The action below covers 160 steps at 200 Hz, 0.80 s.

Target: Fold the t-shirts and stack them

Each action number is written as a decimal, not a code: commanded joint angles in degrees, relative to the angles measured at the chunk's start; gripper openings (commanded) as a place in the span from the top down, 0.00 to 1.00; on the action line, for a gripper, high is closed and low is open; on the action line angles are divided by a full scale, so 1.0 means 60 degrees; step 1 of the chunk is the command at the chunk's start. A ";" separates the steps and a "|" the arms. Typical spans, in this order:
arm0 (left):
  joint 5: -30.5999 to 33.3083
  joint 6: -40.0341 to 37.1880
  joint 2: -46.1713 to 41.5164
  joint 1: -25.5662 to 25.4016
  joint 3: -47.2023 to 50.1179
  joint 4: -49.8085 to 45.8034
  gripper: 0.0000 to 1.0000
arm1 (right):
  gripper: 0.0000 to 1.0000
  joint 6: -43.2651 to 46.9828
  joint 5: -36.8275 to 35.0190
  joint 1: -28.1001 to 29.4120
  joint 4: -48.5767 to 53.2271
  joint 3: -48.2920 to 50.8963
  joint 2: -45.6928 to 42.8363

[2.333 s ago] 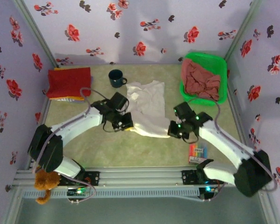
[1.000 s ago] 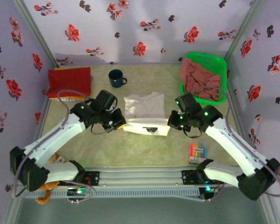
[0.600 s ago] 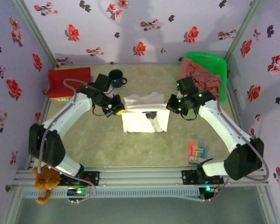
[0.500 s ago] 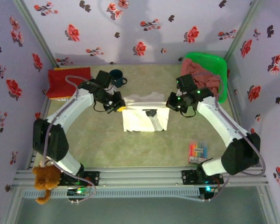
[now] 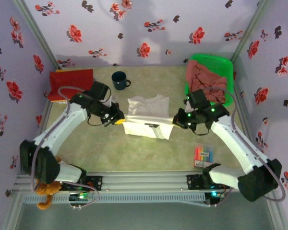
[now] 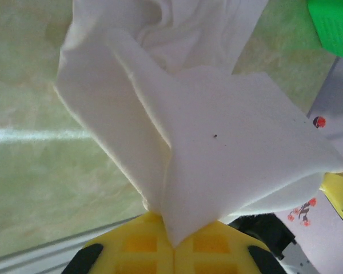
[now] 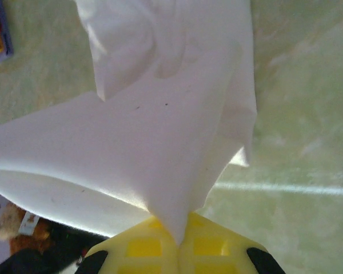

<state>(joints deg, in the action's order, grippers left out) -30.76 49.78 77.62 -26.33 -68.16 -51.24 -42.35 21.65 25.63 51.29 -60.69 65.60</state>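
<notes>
The fold seems under way: the left gripper (image 5: 120,120) at 9 o'clock and right gripper (image 5: 175,122) at 3 o'clock each pinch the white shirt (image 5: 146,125), stretched mid-table, which probably next needs lowering flat before release.

The white t-shirt (image 5: 146,117) hangs doubled at centre, its top fold pulled taut. A folded red t-shirt (image 5: 69,84) lies far left; dusty-pink ones (image 5: 207,80), seemingly several, lie crumpled far right.

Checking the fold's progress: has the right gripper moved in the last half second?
Yes. The right gripper, shut on the white shirt, has drawn back toward its own base, away from the green basket.
</notes>
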 commanded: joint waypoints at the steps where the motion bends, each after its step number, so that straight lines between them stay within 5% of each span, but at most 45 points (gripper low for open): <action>1: 0.0348 0.0592 -0.0699 -0.0070 0.0912 -0.0272 1.00 | 1.00 -0.0645 0.0040 0.0230 0.0678 0.0624 -0.0493; 44: 0.0329 0.0319 0.0090 -0.0020 0.0578 0.0264 1.00 | 1.00 -0.0423 -0.0387 0.0174 0.0390 0.0098 0.0272; 111: -0.0412 -0.1768 0.5344 0.0988 -0.4688 -0.1458 1.00 | 1.00 0.0930 -0.0064 -0.1011 -0.0276 -0.2590 0.4422; 160: -0.0453 -0.2170 0.8631 0.1304 -0.7680 -0.1622 1.00 | 1.00 0.1288 0.0482 -0.1699 -0.0968 -0.5549 0.8346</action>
<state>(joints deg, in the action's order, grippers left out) -32.42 39.75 123.76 -19.46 -106.59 -57.84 -36.88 23.05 17.04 47.53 -87.39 107.90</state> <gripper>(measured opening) 0.074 0.062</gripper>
